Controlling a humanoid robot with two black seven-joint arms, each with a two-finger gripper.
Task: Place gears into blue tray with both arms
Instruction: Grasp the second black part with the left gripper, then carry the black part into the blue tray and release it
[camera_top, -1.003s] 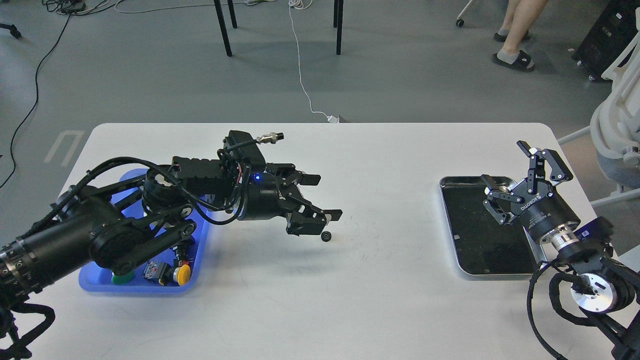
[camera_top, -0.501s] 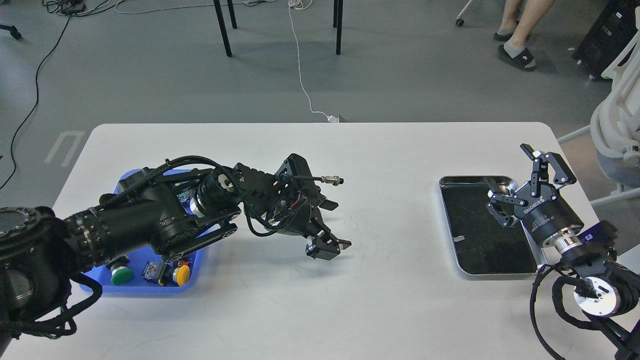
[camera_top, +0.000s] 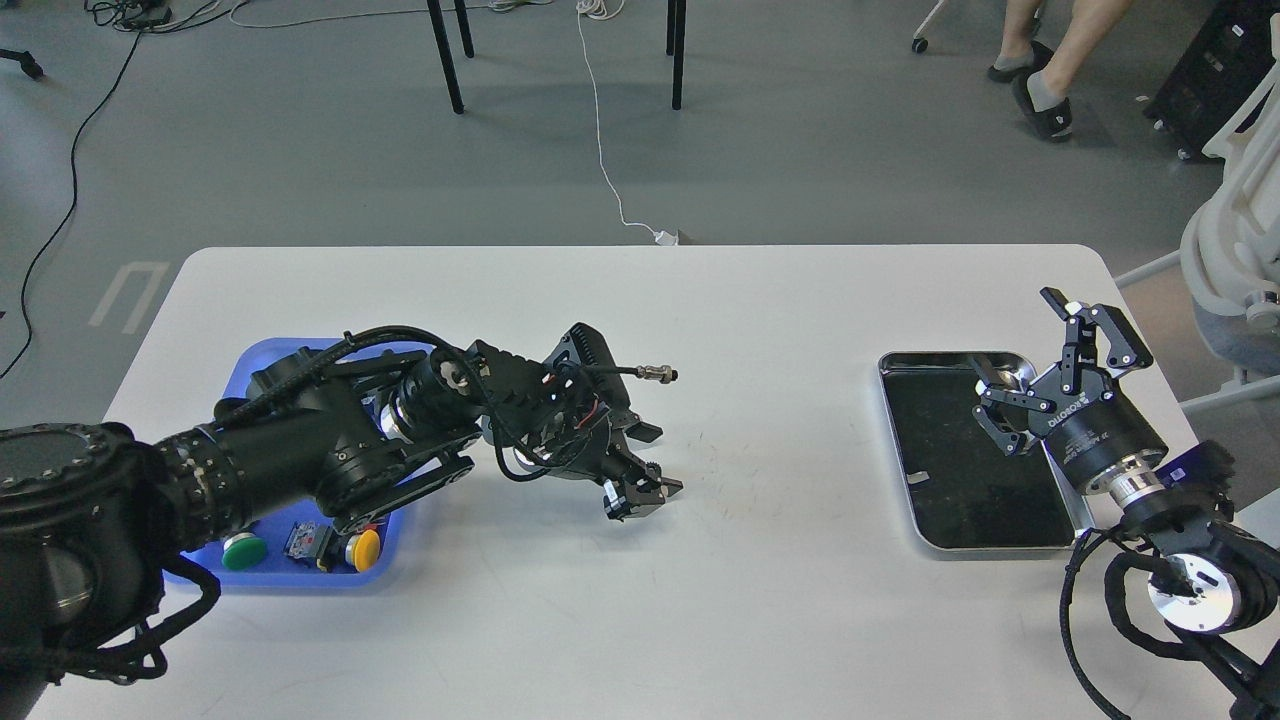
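Blue tray (camera_top: 385, 575), frame lower left, partly under left arm. Left gripper (camera_top: 640, 492), centre: fingers fairly wide apart, grasp not discernible; gears unseen. Right gripper (camera_top: 1040, 360), over metal tray (camera_top: 935, 450): fingers wide.

A table (camera_top: 760, 600) held two trays well apart. The blue tray (camera_top: 262, 358) lay at the left, with push-button switches (camera_top: 300, 545) in its near end. The left arm (camera_top: 300, 460) reached over that tray, and the left gripper (camera_top: 645, 495) sat to the right of it, above bare tabletop. The metal tray (camera_top: 930, 540) lay at the right, with the right gripper (camera_top: 1040, 365) over its far right corner.
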